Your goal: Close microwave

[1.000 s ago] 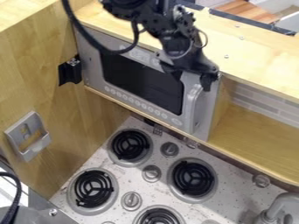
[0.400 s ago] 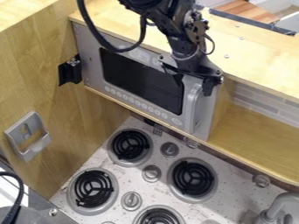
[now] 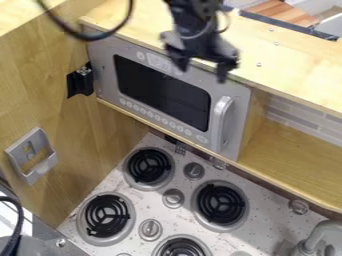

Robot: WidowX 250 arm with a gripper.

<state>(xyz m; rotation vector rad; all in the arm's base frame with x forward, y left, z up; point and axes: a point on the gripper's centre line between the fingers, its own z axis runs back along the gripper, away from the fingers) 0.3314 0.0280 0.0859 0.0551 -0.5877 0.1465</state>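
The black gripper [image 3: 202,70] hangs open over the front edge of the wooden top, just above the upper part of the microwave, with nothing between its fingers. Below it, the grey microwave [image 3: 230,135] sits in its wooden recess, its door with the dark window [image 3: 160,92] lying flat against the front. The curved handle [image 3: 219,122] stands at the door's right side, below and to the right of the gripper and apart from it.
The wooden top [image 3: 287,60] spans the upper right, beside an open shelf [image 3: 287,155]. Below lie the stove's burners [image 3: 220,204], knobs [image 3: 193,171] and a faucet [image 3: 324,232]. A wooden side wall [image 3: 40,85] with a grey holder [image 3: 50,162] bounds the left.
My gripper has moved up and to the left, away from the handle's top end and the door's upper right corner. The microwave door looks unchanged.
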